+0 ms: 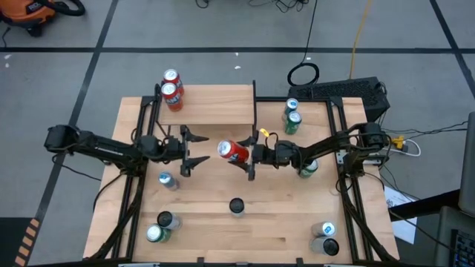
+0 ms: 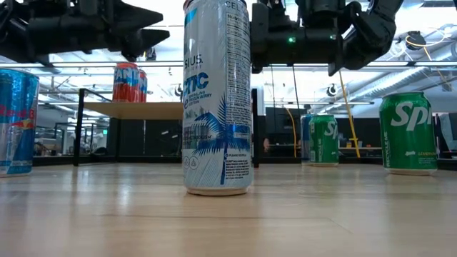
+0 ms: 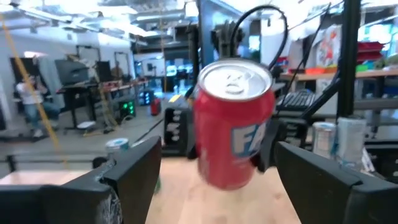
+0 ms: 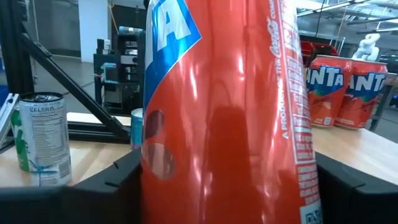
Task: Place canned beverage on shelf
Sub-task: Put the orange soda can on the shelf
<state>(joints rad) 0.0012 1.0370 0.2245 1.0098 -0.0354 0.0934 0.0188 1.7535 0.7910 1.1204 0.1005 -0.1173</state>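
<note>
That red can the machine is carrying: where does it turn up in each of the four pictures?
High view: the red can lies sideways mid-table, in the right pincer.
Low view: not visible; the tall white can blocks the middle.
Left wrist view: centre, top facing the camera.
Right wrist view: fills the middle.
Shared landmark: the two Fanta cans on the shelf.
</note>
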